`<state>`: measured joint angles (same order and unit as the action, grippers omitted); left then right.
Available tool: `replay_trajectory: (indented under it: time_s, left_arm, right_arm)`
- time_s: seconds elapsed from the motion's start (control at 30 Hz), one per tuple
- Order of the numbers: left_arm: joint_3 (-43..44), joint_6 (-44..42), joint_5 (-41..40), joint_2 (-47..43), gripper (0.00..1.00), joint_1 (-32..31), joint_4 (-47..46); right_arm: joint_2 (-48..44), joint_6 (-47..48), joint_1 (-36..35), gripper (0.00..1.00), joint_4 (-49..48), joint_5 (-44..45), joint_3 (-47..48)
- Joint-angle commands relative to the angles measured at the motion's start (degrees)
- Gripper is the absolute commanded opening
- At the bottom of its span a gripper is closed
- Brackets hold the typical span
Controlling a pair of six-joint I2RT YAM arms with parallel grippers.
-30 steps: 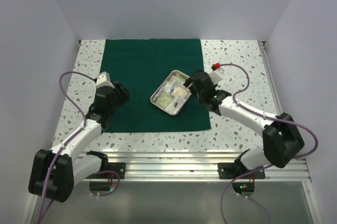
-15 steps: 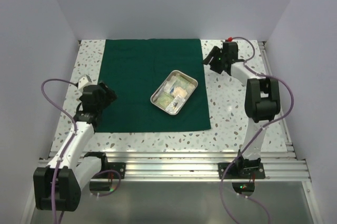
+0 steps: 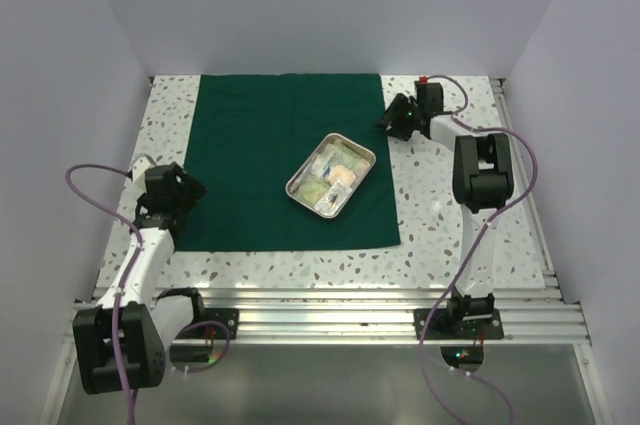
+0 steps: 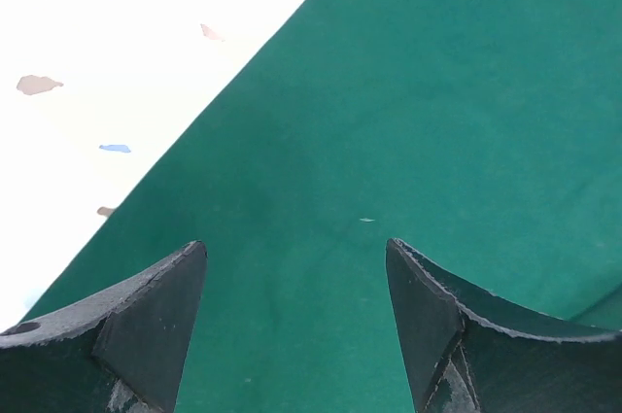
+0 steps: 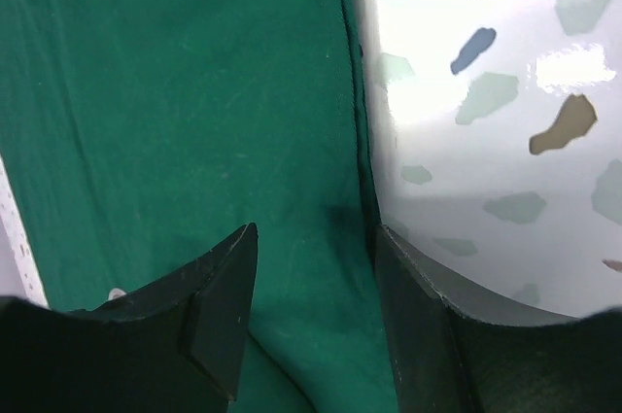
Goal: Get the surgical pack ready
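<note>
Just now both arms have left the tray (image 3: 357, 144) and swung out to the cloth (image 3: 260, 145): the left gripper (image 3: 185, 190) hangs over its left edge by the near corner and the right gripper (image 3: 393, 120) over its far right corner, which looks like lining up to fold. The tray, pouches (image 3: 335, 173) inside, sits on the flat cloth, right of middle. Left jaws stand wide, holding nothing, with cloth below; right jaws are about half open, straddling the cloth's edge without pinching it yet.
</note>
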<state>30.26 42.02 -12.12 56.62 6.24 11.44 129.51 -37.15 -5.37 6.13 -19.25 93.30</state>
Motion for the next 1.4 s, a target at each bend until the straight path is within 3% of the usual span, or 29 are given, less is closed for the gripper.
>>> replay_trajectory:
  time_s: [0.0,0.17,0.27,0.37,0.4,0.43,0.7,0.9,0.93,1.1,1.2,1.37]
  left_arm:
    - [-1.2,1.1,2.7,2.5,0.78,1.7,-2.1]
    - [-2.0,1.2,2.9,4.5,0.78,2.9,-4.2]
    - [-1.9,1.3,3.1,6.3,0.78,3.3,-5.0]
    - [-1.9,1.3,3.3,8.2,0.78,3.3,-6.3]
    - [-1.8,1.3,3.4,8.9,0.78,3.3,-6.6]
    - [-1.8,1.1,3.3,8.9,0.78,3.3,-7.3]
    - [3.0,-1.8,5.4,14.3,0.76,3.3,-9.4]
    - [5.1,-1.6,6.3,18.8,0.76,0.2,-12.8]
    - [5.6,-1.5,5.0,19.4,0.76,-1.2,-12.9]
    - [10.0,-1.4,4.6,24.3,0.76,-3.2,-11.6]
    - [10.3,-0.9,4.4,25.0,0.76,-3.2,-12.5]
    - [10.0,0.3,3.3,27.0,0.74,-3.2,-15.5]
  right_arm:
    - [2.8,0.1,-0.4,0.55,-1.2,-2.6,1.7]
    - [5.6,-0.6,-1.0,0.55,-0.9,-3.2,4.3]
    - [7.2,-1.3,-1.2,0.49,-0.9,-4.3,6.7]
    - [8.2,-2.5,-1.2,0.3,-1.3,-4.7,8.6]
    - [8.4,-2.8,-1.2,0.09,-1.0,-4.7,9.0]
    - [8.4,-3.4,-1.1,0.0,-1.0,-4.1,9.3]
    - [-1.5,-12.2,7.6,0.0,-11.7,1.2,-5.0]
    - [-20.1,-15.4,13.1,0.0,-20.6,11.5,-32.4]
    - [-26.1,-15.8,12.8,0.0,-21.2,12.6,-39.4]
    - [-38.5,-17.8,7.9,0.0,-23.4,16.9,-58.3]
    - [-46.2,-17.4,3.0,0.0,-21.3,21.3,-63.2]
    - [-51.3,-15.2,1.6,0.0,-17.8,21.7,-63.8]
